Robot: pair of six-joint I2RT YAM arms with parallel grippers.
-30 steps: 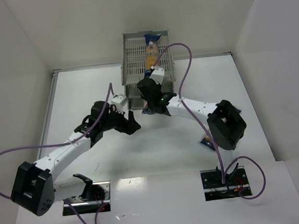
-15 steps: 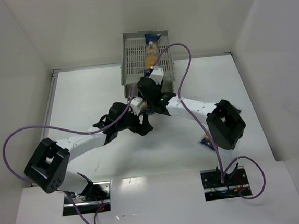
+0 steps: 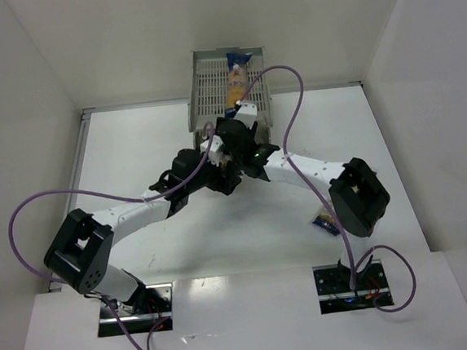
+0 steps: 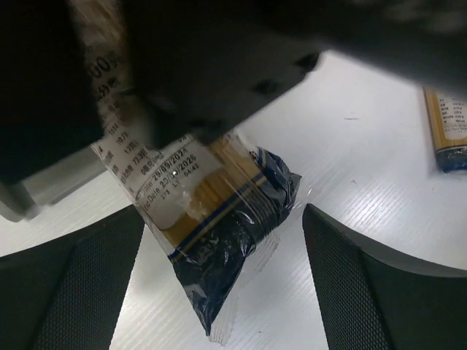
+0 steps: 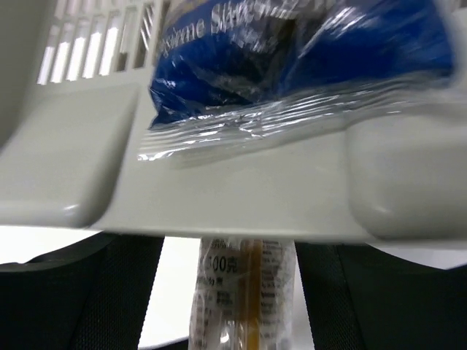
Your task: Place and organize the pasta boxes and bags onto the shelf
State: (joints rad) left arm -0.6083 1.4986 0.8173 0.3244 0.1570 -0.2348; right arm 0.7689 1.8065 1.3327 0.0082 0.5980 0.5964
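The grey shelf stands at the back of the table, with one pasta packet lying on its top tier. A second packet pokes out of the shelf front, its dark blue end over the table. My left gripper is open, a finger on each side of that end and clear of it. My right gripper straddles the same packet under the shelf's front rim, open with gaps on both sides. In the top view the two grippers meet there and hide the packet.
A third packet lies on the table at the right, partly under the right arm, also seen as a packet in the left wrist view. A blue packet end rests on the tier above the rim. Purple cables loop over both arms.
The left arm has moved a little to the right at the shelf front and now brackets the packet's end. The right gripper's jaws have widened away from the packet.
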